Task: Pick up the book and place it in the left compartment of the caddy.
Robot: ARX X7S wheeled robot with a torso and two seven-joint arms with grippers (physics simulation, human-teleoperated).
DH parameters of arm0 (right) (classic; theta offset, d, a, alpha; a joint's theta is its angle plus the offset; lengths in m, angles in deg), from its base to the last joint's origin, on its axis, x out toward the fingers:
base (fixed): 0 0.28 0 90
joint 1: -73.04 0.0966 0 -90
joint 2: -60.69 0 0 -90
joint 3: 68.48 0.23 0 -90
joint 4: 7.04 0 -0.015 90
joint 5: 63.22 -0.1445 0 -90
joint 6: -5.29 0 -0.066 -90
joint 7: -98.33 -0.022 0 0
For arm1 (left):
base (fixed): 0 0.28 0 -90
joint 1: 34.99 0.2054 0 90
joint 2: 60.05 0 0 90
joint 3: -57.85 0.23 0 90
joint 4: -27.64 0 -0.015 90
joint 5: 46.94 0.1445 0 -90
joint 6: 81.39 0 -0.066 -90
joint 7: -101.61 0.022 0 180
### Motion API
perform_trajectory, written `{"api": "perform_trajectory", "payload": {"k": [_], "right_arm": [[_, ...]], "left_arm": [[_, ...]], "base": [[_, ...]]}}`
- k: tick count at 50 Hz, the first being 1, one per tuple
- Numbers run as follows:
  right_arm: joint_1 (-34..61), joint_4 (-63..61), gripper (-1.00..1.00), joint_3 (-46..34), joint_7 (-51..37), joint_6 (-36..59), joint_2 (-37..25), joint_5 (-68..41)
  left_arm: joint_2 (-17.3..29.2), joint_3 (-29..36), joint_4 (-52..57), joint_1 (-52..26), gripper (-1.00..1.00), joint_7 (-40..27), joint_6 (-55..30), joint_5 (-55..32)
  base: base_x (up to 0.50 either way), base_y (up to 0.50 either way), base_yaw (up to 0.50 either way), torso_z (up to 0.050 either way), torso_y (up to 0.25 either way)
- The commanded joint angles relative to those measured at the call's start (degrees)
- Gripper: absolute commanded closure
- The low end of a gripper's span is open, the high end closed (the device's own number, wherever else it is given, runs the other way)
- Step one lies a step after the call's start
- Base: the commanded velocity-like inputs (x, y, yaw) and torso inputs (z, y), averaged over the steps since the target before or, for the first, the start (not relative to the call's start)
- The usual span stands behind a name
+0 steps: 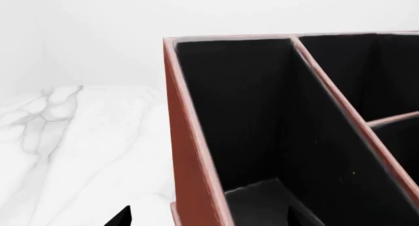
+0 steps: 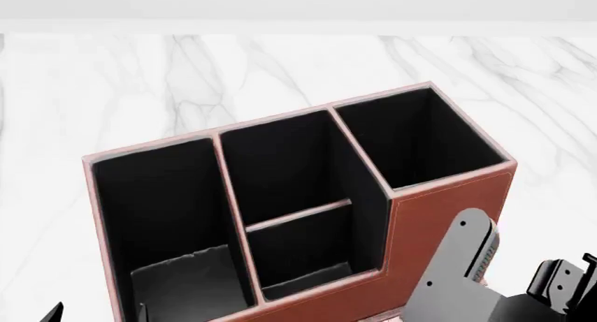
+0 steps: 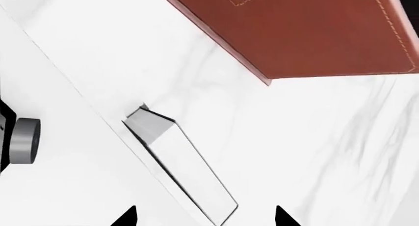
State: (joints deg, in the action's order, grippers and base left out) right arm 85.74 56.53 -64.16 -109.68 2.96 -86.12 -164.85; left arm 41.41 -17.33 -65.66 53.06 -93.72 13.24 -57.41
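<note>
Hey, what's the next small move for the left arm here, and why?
Probably keep the left gripper still where it is. Its jaws stand open and empty, and what looks like the book still lies on the table by the right gripper, so likely it remains to be picked up and placed.

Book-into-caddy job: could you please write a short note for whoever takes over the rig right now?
Left gripper: open, empty, just above the left compartment of the caddy.
Right gripper: open, empty, over the table beside the caddy.
Book: appears to lie flat on the table by the right gripper.
Done: neither pick nor place yet, by the look of it.
Left: pick up the book and place it in the left compartment.
</note>
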Motion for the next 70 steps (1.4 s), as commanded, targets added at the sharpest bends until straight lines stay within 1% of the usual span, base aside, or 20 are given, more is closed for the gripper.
{"api": "perform_trajectory", "payload": {"k": [1, 7, 14, 21, 30, 41, 64, 70], "right_arm": [[1.02, 1.01, -1.0, -2.23, 1.09, -0.55, -0.59, 2.81], [1.18, 0.91, -1.0, -2.91, 1.32, -1.39, -0.14, 2.76], [-0.53, 1.56, -1.0, -3.82, 3.44, -3.06, 0.8, 5.92], [-2.43, 3.26, -1.0, -5.07, 3.52, -4.46, 1.4, 7.3], [-4.48, 3.35, -1.0, -6.49, 6.27, -5.85, 1.42, 10.84], [-7.84, 5.36, -1.0, -8.79, 9.15, -7.93, 3.14, 15.33], [-7.42, 6.89, -1.0, -10.08, 11.19, -8.65, 5.52, 18.44], [-8.69, 7.57, -1.0, -10.85, 12.42, -9.98, 6.33, 20.0]], "left_arm": [[0.21, 0.31, -0.04, -0.08, -1.0, -0.25, 0.06, -0.23], [0.33, 0.48, -0.02, -0.08, -1.0, -0.4, 0.1, -0.31], [0.47, 0.65, 0.03, -0.05, -1.0, -0.56, 0.15, -0.46], [0.54, 0.82, -0.18, -0.16, -1.0, -0.71, 0.3, -0.54], [0.7, 1.07, -0.14, -0.14, -1.0, -0.92, 0.36, -0.68], [0.89, 1.35, -0.25, -0.19, -1.0, -1.12, 0.5, -0.82], [1.27, 2.0, -0.33, -0.32, -1.0, -1.5, 0.6, -1.13], [1.4, 2.12, -0.25, -0.3, -1.0, -1.59, 0.64, -1.26]], "base": [[0.0, 0.0, 0.0, 0.0, 0.0], [0.0, 0.0, 0.0, 0.0, 0.0], [0.0, 0.0, 0.0, 0.0, 0.0], [0.0, 0.0, 0.0, 0.0, 0.0], [0.0, 0.0, 0.0, 0.0, 0.0], [0.0, 0.0, 0.0, 0.0, 0.0], [0.0, 0.0, 0.0, 0.0, 0.0], [0.0, 0.0, 0.0, 0.0, 0.0]]}}
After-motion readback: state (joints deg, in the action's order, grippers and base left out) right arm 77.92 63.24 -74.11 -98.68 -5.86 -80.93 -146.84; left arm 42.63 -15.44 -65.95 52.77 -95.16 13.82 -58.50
